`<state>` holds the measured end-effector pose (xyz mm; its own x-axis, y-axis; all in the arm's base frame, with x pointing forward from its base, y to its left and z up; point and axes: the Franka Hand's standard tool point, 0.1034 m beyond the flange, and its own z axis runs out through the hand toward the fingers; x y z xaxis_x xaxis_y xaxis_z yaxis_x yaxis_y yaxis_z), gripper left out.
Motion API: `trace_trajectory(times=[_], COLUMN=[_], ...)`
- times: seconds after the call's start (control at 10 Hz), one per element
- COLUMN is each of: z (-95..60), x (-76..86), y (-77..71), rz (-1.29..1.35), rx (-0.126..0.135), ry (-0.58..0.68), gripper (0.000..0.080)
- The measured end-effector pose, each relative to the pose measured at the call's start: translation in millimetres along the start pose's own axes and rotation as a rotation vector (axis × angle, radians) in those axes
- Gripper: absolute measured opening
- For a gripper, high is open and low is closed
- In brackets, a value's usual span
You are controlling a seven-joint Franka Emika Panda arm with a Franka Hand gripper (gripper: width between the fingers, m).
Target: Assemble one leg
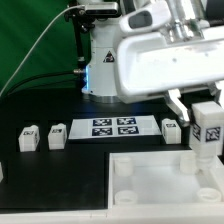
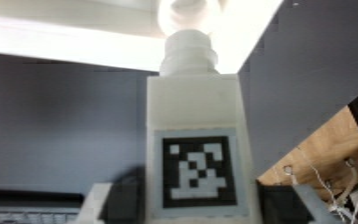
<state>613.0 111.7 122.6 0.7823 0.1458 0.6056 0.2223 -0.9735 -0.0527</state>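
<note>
One leg [image 1: 207,128] is held clamped in the end effector [image 2: 190,205]; judged rigid, light, probably slick plastic, it is best gripped across its flat tagged sides.

Exterior view sits raised at the near side, looking across the surface [image 1: 60,175] toward the arm base [image 1: 100,70] at the far side, mid-range. Wrist view rides the end effector [image 2: 194,205], pressed close on the leg [image 2: 197,130]; both also show on the exterior view's right.
</note>
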Motion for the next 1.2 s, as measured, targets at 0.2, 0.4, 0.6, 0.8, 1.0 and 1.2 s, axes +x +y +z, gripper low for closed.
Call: trace_trajectory(times=[0.2,0.4,0.6,0.8,1.0,1.2], z=[6.1,9.2,11.4,21.1,24.2,25.0], x=[-0.1,-0.8,-3.6,-12.6,-15.4,-16.0], y=[1.1,2.2,9.4,7.1,6.2,3.0], rz=[0.006,0.01,0.018,0.023,0.025,0.022], rx=[0.002,0.001,-0.005,0.001,0.004,0.008], ry=[0.0,-0.002,-0.006,-0.02,-0.027,-0.028], gripper=[0.0294,0.0294,0.0294,0.0294,0.0294,0.0294])
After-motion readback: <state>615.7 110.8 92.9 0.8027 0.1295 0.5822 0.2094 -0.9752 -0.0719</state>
